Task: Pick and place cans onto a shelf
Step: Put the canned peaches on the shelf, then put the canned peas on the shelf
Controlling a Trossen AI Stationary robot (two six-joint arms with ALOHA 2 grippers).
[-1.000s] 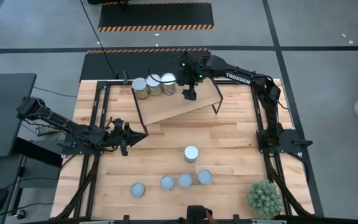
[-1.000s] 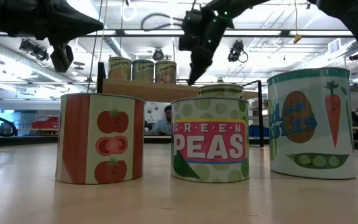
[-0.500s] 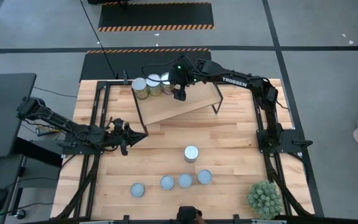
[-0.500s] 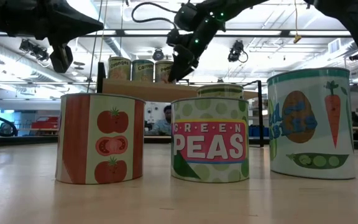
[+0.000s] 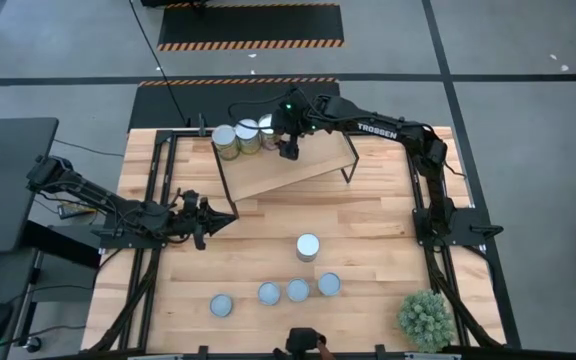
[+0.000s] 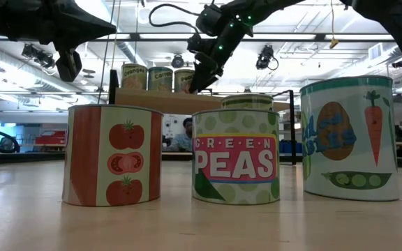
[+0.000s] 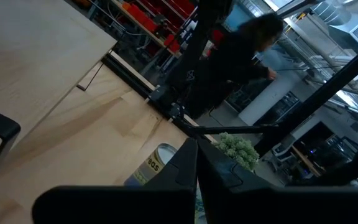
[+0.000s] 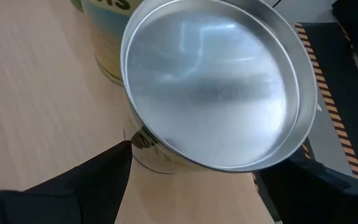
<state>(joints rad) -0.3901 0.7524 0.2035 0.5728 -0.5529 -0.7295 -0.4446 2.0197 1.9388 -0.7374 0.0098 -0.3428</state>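
The right claw [image 5: 287,150] is seen over the back part of the shelf [image 5: 298,170], its jaws spread wide around the third can [image 8: 213,84] of a row of three. In the right wrist view the can stands between the two dark fingers [image 8: 73,186]; whether the pads touch its wall cannot be told. Its long axis is upright, so the claw is met from above and slightly from 3 o'clock. The row is set along the shelf's 11 o'clock edge, each can just beside the next [image 5: 247,135], the outermost [image 5: 225,141] at the corner. The coming move is judged to be a grasp, which turns on the fingers closing on the can without nudging its neighbour.

The left claw [image 5: 200,220] is closed on nothing and waits high over the bench [image 5: 368,250] at 9 o'clock.

Five cans are left on the bench: one alone [image 5: 308,246] near the centre and four in a row [image 5: 269,292] toward 6 o'clock. The lone can is judged roughly equidistant from both arms.

Materials: the cans are thin-walled cylinders with recessed, brushed-metal lids and glossy printed paper labels; the shelf is a pale, smooth wood plank on thin black metal legs; the bench is a jointed light wood top.
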